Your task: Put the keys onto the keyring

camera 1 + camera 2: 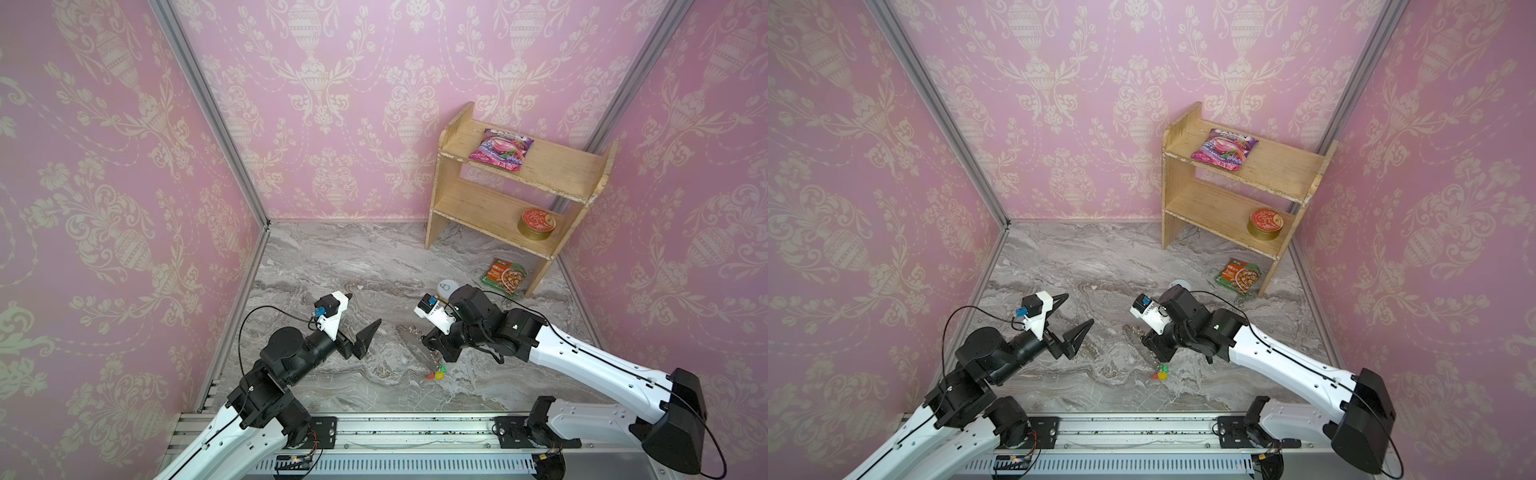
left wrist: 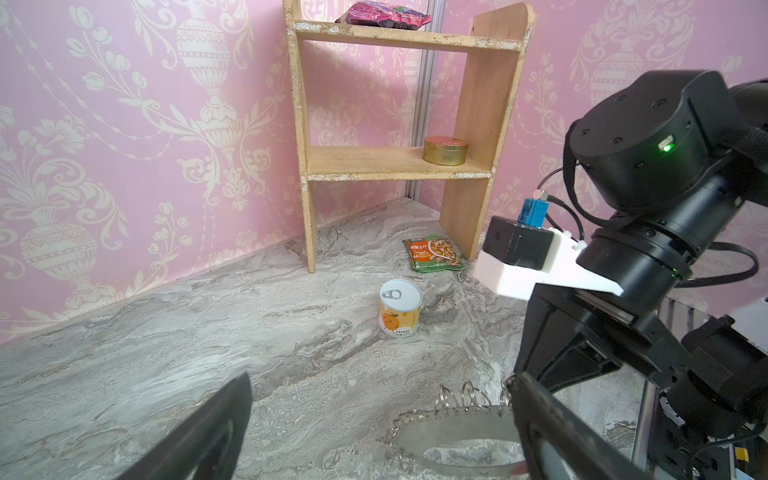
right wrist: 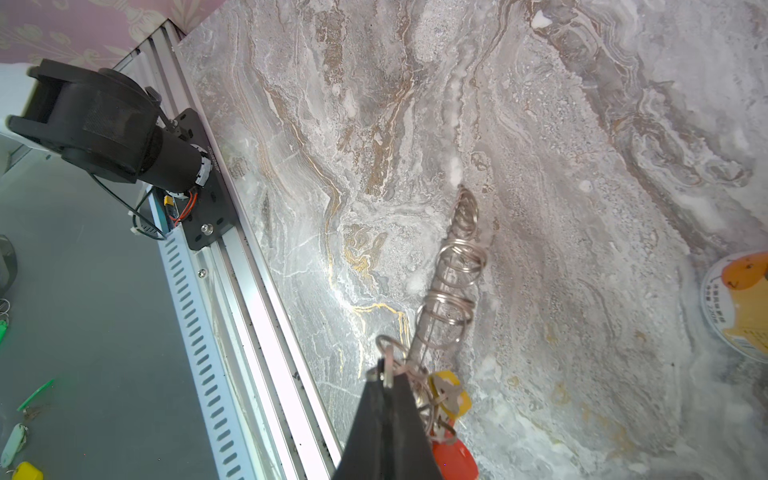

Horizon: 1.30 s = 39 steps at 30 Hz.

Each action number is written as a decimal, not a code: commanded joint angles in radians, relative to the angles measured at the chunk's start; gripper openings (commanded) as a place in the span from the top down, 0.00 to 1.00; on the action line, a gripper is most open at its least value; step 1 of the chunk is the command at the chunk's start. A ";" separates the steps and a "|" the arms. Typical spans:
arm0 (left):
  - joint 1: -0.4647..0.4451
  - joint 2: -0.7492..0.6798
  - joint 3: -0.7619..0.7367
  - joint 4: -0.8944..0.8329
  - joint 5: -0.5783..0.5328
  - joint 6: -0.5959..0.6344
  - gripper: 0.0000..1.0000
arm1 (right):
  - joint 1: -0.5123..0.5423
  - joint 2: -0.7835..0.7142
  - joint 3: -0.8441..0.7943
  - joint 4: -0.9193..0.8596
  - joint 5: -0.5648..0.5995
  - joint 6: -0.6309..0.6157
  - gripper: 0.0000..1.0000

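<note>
1. In both top views the left gripper [image 1: 365, 308] [image 1: 1079, 308] hangs over the table [image 1: 332, 266], jaws wide apart and empty, left of the keyring [image 1: 409, 338] [image 1: 1136, 332].
2. There the right gripper [image 1: 424, 341] meets the keyring's right edge; tags [image 1: 436, 375] hang from the keyring beside it.
3. Left wrist view: the keyring [image 2: 457, 424] shows between the left gripper's spread fingers [image 2: 216, 432]; a can [image 2: 400, 307] stands beyond.
4. Right wrist view: the right gripper [image 3: 386, 376] has its jaws closed on 1 small ring of the keyring [image 3: 451, 286], next to 2 tags [image 3: 453, 397].
</note>
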 commanded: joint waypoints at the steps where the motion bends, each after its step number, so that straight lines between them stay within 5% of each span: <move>1: 0.005 -0.013 -0.011 -0.022 -0.024 -0.012 0.01 | 0.020 0.038 0.008 0.032 0.007 0.048 1.00; 17: 0.004 -0.058 0.026 -0.117 -0.077 0.001 0.01 | 0.173 0.368 0.063 0.235 -0.066 0.175 1.00; 23: 0.005 -0.049 0.039 -0.130 -0.101 0.002 0.01 | 0.179 0.397 0.104 0.225 -0.083 0.168 0.63; 31: 0.005 0.025 0.041 -0.104 -0.231 0.007 0.01 | 0.109 0.305 0.088 0.153 -0.010 0.105 0.52; 39: 0.068 0.223 0.011 0.078 -0.328 0.011 0.01 | -0.108 0.162 0.030 0.158 0.043 -0.001 0.37</move>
